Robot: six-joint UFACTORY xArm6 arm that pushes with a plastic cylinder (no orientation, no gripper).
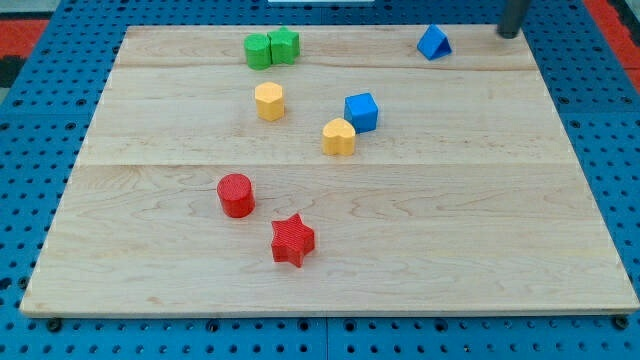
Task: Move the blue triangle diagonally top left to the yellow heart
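The blue triangle [434,43] sits near the top edge of the wooden board [480,230], right of centre. The yellow heart [339,136] lies near the middle of the board, well below and left of the triangle, touching or almost touching the blue cube [361,111] at its upper right. My tip [510,34] shows at the view's top right, to the right of the blue triangle and apart from it, near the board's top edge.
A yellow hexagon [269,101] lies left of the heart. A green cylinder [259,51] and a green star [284,45] sit together at the top. A red cylinder [236,195] and a red star [292,240] lie lower left.
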